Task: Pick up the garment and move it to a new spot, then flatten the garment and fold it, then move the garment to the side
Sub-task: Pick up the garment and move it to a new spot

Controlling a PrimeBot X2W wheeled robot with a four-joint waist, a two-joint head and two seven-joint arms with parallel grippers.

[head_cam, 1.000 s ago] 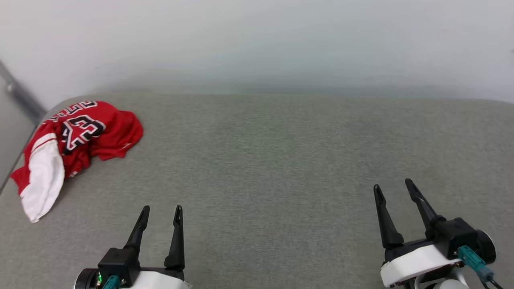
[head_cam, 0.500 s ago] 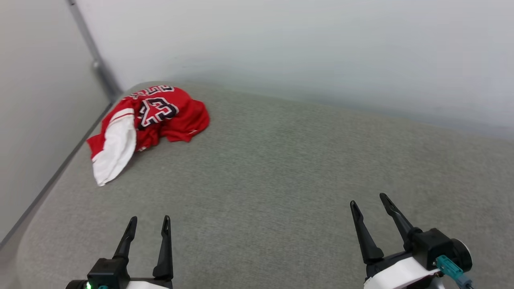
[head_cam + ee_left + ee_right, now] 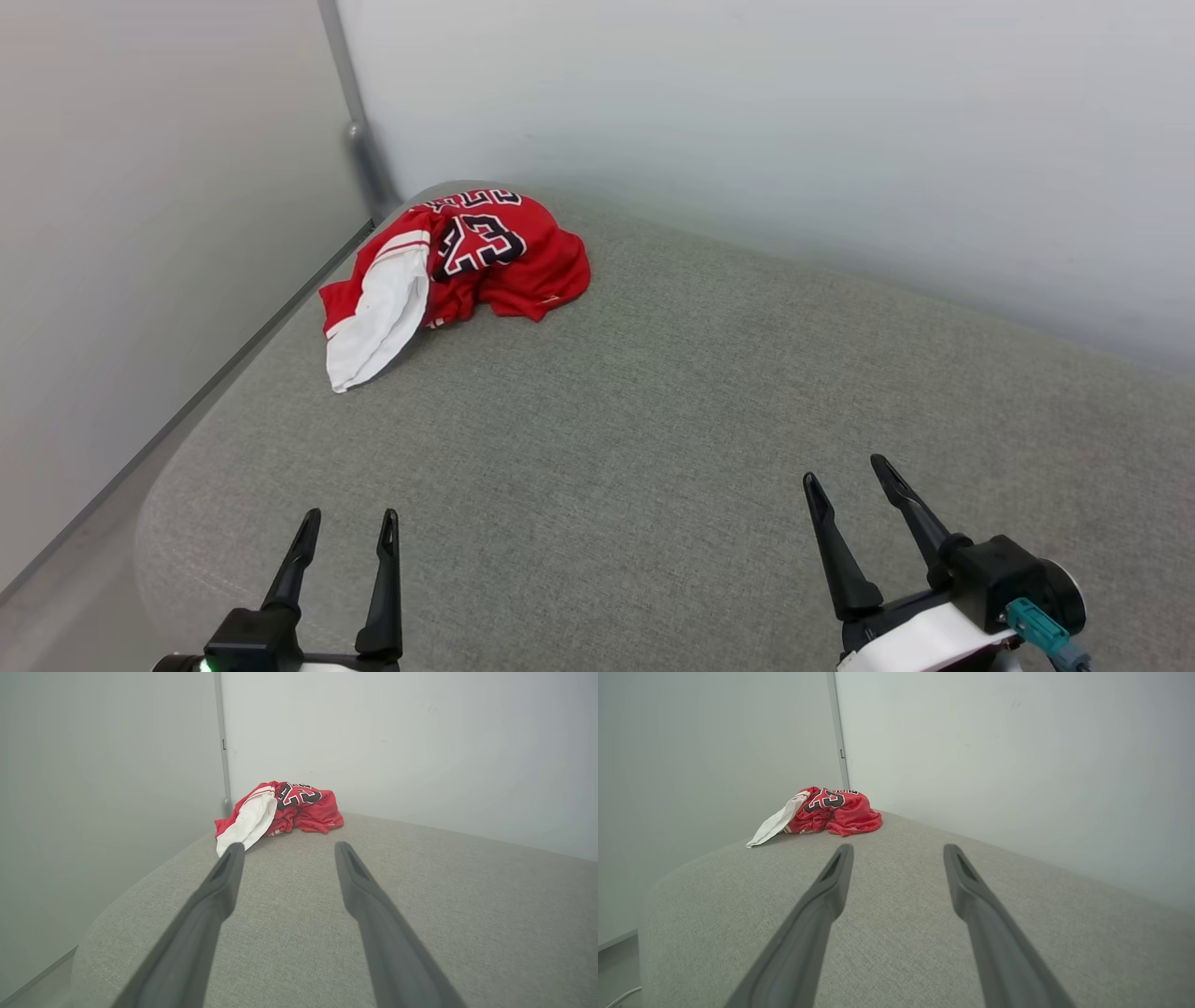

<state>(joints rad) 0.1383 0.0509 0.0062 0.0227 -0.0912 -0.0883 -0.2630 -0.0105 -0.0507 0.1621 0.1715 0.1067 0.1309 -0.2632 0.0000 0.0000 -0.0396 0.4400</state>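
One crumpled shirt (image 3: 485, 257), red with a white sleeve and a black, white-edged 23, lies on the bench (image 3: 653, 420) well ahead of the left hand (image 3: 351, 513) and ahead-left of the right hand (image 3: 844, 469), both hands up off the bench, fingers forward, spread apart, empty.

garment (image 3: 467, 261) on table (image 3: 653, 420), far-left corner, just before the corner post (image 3: 359, 140) | left gripper (image 3: 351, 515) near side, left | right gripper (image 3: 844, 469) near side, right | both well apart from garment

Black jaws, white wrists (image 3: 920, 644), teal connector (image 3: 1034, 625)
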